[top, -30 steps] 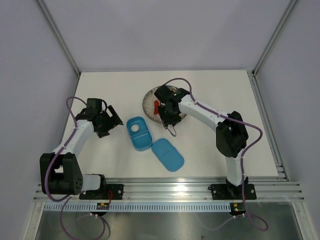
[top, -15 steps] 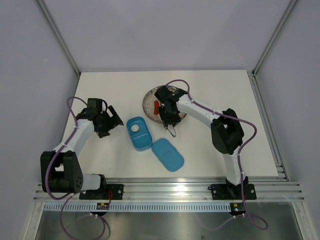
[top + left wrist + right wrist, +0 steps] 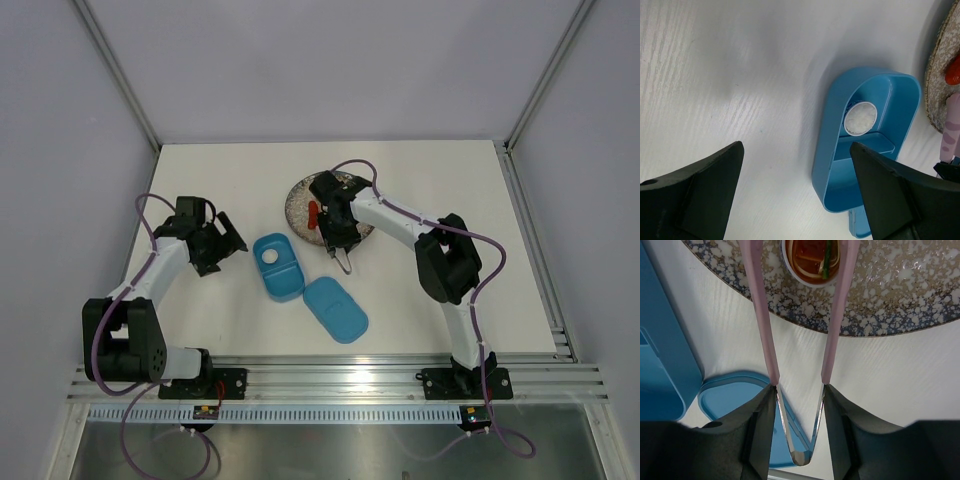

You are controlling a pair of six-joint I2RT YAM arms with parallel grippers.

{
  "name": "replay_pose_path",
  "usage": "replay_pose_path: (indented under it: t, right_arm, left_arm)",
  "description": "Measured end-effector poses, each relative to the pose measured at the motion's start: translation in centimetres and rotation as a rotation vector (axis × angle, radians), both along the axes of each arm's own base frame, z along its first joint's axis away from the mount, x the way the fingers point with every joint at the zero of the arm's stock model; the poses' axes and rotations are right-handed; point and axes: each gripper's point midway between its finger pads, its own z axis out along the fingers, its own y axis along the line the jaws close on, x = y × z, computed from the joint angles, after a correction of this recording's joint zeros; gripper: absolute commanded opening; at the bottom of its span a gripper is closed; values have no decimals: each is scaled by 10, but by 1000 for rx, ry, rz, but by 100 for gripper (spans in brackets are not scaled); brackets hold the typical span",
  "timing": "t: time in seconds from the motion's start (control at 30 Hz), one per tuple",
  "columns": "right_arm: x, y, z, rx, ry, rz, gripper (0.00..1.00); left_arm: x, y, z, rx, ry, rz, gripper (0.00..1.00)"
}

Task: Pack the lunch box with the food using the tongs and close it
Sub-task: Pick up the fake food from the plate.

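The tongs [image 3: 761, 315] are thin and V-shaped: two slim pale-pink arms joined at the back by a bare metal bend. The right pincer [image 3: 799, 395] is closed partway on them, with one finger pressing each arm from outside, just where the pink ends and the metal begins. The metal bend sticks out behind the fingers, toward the near edge of the tabletop [image 3: 430, 180]. The pink arms reach forward over the speckled plate [image 3: 900, 295]. They stand apart on either side of a small white-rimmed cup [image 3: 812, 257] of orange-red food with a green sliver in it. The tips are cut off by the frame edge, so I cannot tell whether they touch it.

The plate sits beyond the middle of the tabletop, toward the far edge, and a red sausage [image 3: 313, 213] lies on its left part. The lunch box [image 3: 278, 267], blue and rounded-oblong with an inner divider, lies open near the middle of the tabletop. A small cup of white food [image 3: 861, 118] sits in the compartment at its far end. The flat blue lid [image 3: 335, 309] lies just beside the box's near end, toward the near edge.

The left pincer [image 3: 796, 150] is spread wide and holds nothing, above bare tabletop on the box's left-edge side.
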Motion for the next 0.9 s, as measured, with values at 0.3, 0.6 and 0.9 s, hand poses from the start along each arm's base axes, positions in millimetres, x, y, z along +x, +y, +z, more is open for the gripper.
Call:
replay_pose_path:
  t: [0.3, 0.6, 0.9]
  right_arm:
    - [4, 3, 3, 7, -9, -1, 48]
    - [4, 2, 4, 5, -11, -2, 48]
    - [9, 5, 20, 25, -40, -3, 48]
  left_arm:
    - [0, 0, -1, 0, 3, 0, 92]
    - [0, 0, -1, 0, 5, 0, 92]
    - [0, 0, -2, 0, 8, 0, 92]
